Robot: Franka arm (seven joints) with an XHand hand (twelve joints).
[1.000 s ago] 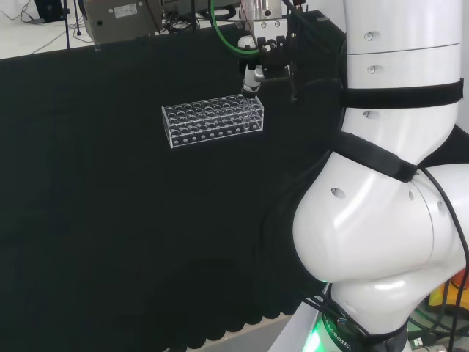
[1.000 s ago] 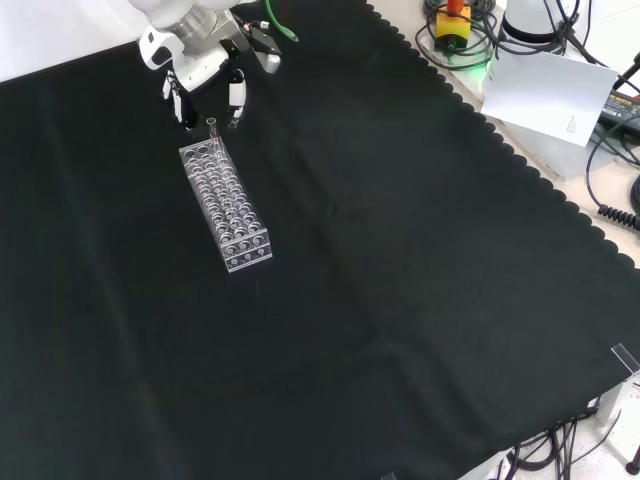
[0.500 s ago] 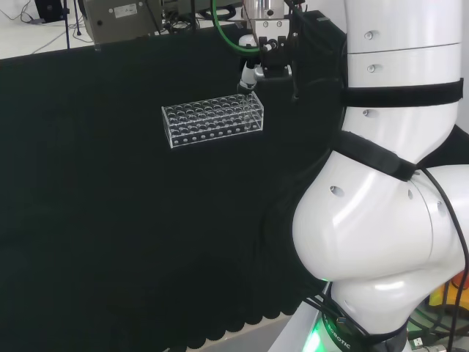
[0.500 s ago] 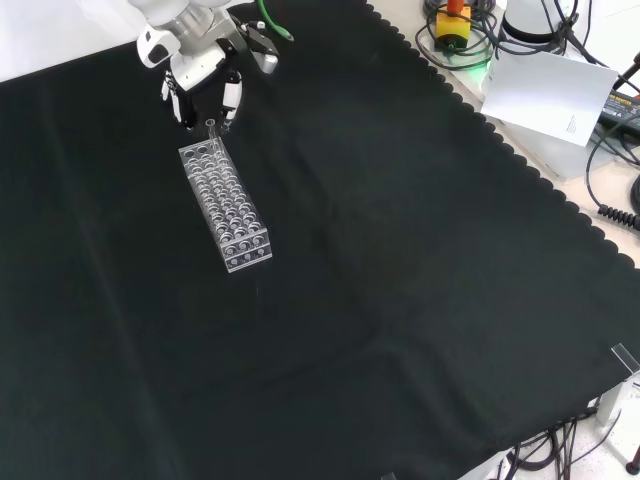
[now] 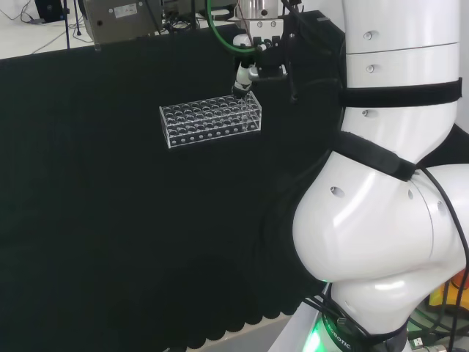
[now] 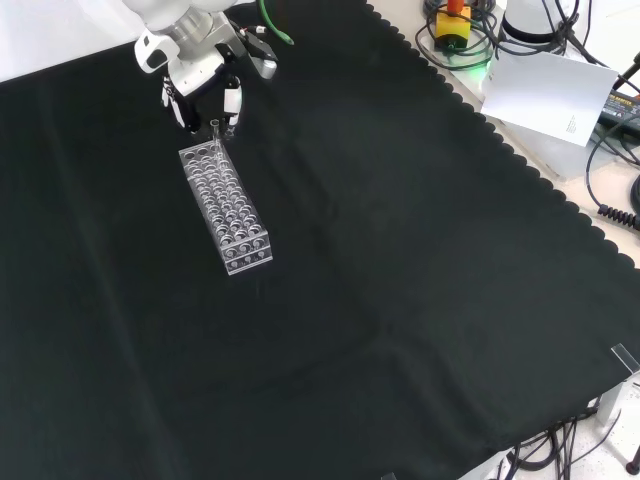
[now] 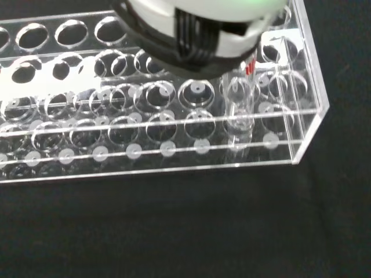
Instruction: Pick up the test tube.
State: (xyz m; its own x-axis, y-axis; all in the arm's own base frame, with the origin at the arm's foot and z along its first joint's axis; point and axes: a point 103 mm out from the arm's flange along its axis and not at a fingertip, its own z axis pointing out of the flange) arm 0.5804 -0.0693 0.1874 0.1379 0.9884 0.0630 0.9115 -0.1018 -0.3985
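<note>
A clear test tube stands upright in the second hole from the end of a clear plastic rack, at the rack's far end in the front view. In the wrist view the test tube sits near the rack's corner with small red marks near its top. The hand hangs over that end of the rack, its fingers curled in on both sides of the tube's top. In the head view the hand is at the right end of the rack. A finger lies against the tube's upper part.
The rack lies on black cloth with wide bare cloth around it. In the front view, cables, a white sheet and a yellow device lie beyond the cloth's scalloped right edge. The arm's white links stand at the head view's right.
The fingers have drawn closer together around the tube's top. In the head view the rack has shifted slightly to the left.
</note>
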